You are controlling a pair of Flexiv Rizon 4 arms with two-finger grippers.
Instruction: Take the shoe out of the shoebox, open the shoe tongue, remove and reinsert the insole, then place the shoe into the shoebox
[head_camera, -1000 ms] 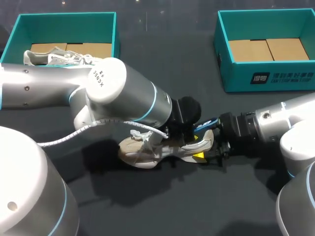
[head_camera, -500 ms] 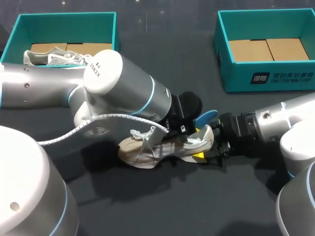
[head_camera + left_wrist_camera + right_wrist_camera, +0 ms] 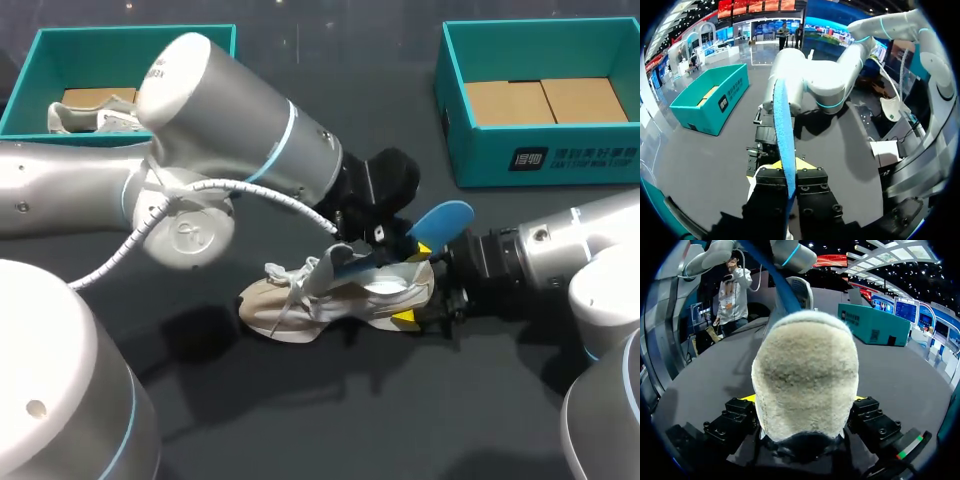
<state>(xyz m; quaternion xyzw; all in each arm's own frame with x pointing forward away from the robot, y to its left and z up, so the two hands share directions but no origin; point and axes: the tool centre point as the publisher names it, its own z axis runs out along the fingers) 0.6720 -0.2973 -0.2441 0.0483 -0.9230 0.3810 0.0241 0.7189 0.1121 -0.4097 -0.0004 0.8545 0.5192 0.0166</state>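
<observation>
A beige shoe [image 3: 318,296] lies on its sole on the dark table [image 3: 330,400], toe toward my left. My right gripper [image 3: 425,305] grips its heel from both sides. In the right wrist view the fuzzy heel [image 3: 805,375] fills the gap of that gripper [image 3: 804,401]. My left gripper [image 3: 385,240] hangs just above the shoe's opening, shut on a blue insole [image 3: 440,218] that slants up to the right. In the left wrist view the insole [image 3: 782,125] stands edge-on, rising out of the gripper [image 3: 790,169].
A teal shoebox [image 3: 235,60] at the back left holds a second light shoe [image 3: 95,115]. Another teal shoebox [image 3: 455,130] with a cardboard floor stands at the back right. My left arm's big elbow [image 3: 230,130] hangs over the table's left middle.
My left gripper has shut on the blue insole and risen up and to the right, drawing it out of the shoe. The right gripper has held the heel still.
</observation>
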